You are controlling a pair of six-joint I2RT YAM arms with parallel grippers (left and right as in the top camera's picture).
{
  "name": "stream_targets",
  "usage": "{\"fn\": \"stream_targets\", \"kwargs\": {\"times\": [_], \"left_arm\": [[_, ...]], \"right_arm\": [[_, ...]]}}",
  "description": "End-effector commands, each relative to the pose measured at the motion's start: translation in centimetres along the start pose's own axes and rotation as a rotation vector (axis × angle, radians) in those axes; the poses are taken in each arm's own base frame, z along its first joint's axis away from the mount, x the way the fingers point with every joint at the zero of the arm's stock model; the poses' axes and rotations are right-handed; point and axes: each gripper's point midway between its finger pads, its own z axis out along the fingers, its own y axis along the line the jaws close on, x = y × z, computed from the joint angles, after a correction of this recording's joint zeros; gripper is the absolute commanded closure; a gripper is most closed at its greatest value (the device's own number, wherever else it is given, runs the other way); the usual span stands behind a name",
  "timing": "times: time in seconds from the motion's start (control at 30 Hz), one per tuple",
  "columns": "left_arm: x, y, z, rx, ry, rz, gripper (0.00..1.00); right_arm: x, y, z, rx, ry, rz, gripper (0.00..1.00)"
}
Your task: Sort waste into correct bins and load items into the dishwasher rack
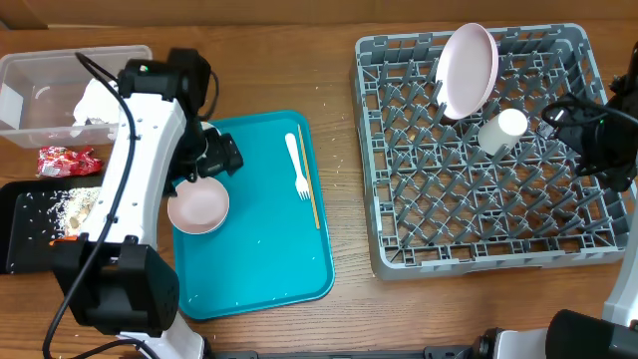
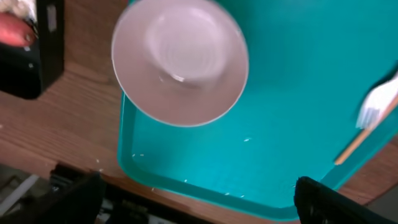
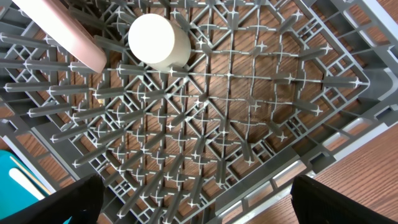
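A flat teal tray (image 1: 261, 249) is lying on the wooden table (image 1: 344, 150), which is showing bare grain on every side of the tray. Tiny white specks (image 2: 246, 140) are sitting scattered on the tray's floor near its front rim.

I noted the teal tray (image 1: 259, 259) as plain blue-green, flecked with pale crumbs. On it, the bowl (image 1: 198, 207) read pale pink, the fork (image 1: 297, 165) white, the chopstick (image 1: 308, 179) light tan. The rack (image 1: 399, 249) was grey, its grid showing the brown wood-grain table (image 1: 339, 319). Plate (image 1: 469, 68) pale pink; cup (image 1: 502, 131) white. Wrapper (image 1: 68, 160) red; black tray (image 1: 20, 239) with beige scraps (image 1: 80, 204); tub (image 1: 40, 70) clear.
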Motion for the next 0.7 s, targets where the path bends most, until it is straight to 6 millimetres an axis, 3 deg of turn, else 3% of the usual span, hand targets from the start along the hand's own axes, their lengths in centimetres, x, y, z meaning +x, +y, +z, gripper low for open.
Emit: {"fn": "stream_targets", "kwargs": {"times": [0.0, 0.17, 0.33, 0.43, 0.53, 0.67], "left_arm": [[2.0, -0.3, 2.8, -0.054, 0.063, 0.056, 0.00], [3.0, -1.1, 6.2, -0.067, 0.082, 0.089, 0.00], [3.1, -1.9, 6.7, -0.027, 0.086, 0.092, 0.00], [2.9, -2.5, 5.3, 0.008, 0.074, 0.108, 0.00], [1.8, -2.2, 2.8, 0.009, 0.014, 0.089, 0.00], [-1.1, 2.6, -2.1, -0.073, -0.160, -0.195, 0.00]], "right_arm": [[0.0, 0.2, -0.2, -0.013, -0.007, 0.000, 0.00], [0.0, 0.2, -0.2, -0.013, -0.007, 0.000, 0.00], [0.0, 0.2, -0.2, -0.013, -0.007, 0.000, 0.00], [0.0, 0.2, -0.2, -0.013, -0.007, 0.000, 0.00], [0.0, 0.2, -0.2, -0.013, -0.007, 0.000, 0.00], [0.0, 0.2, -0.2, -0.013, -0.007, 0.000, 0.00]]}}
